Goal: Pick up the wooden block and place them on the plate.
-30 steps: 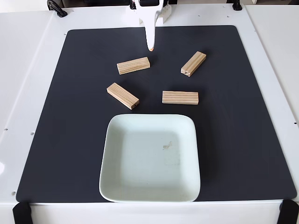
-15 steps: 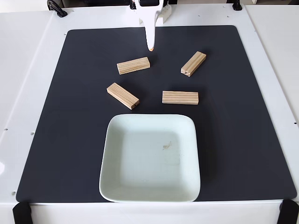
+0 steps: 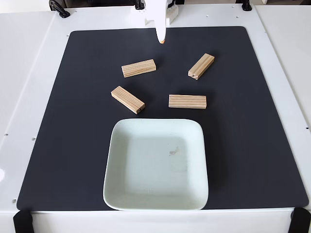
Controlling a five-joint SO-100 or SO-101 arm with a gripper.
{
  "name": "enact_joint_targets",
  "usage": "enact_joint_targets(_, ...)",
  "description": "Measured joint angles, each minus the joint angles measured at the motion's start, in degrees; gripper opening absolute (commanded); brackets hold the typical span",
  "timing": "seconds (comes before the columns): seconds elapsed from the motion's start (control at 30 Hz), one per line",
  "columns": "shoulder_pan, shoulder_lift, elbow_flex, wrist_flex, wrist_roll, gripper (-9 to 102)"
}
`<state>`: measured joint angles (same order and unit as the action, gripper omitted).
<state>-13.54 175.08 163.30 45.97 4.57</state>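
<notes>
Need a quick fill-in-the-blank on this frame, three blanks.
1. The number of wooden blocks on the black mat is ____.
2. The plate holds ____ blocks.
3. The pincer hangs near the mat's ____ edge in the fixed view.

Missing words: four; no; top

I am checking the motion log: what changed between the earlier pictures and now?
The end effector moved toward the top edge of the fixed view, away from the blocks, holding nothing. The four wooden blocks and the plate stayed in place.
</notes>
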Motion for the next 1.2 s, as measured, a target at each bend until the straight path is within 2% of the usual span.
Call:
enact_joint_targets(0.13,-0.18,-18.19,-18.72,8.70,0.00,-1)
enact_joint_targets(0.37,-0.79,-51.59,-57.48,31.20,0.09,-1)
enact_joint_targets(0.47,-1.67,-63.63,-71.10,36.91,3.69,-1)
enact_joint_targets(0.57,-2.81,-73.92,-81.12,38.32,9.93,-1)
enact_joint_targets(0.7,-4.48,-85.17,-88.86,39.02,12.57,-1)
enact_joint_targets(1.03,-7.47,-102.22,-96.94,38.85,13.36,-1)
enact_joint_targets(1.2,-8.09,-105.82,-97.21,35.33,13.36,0)
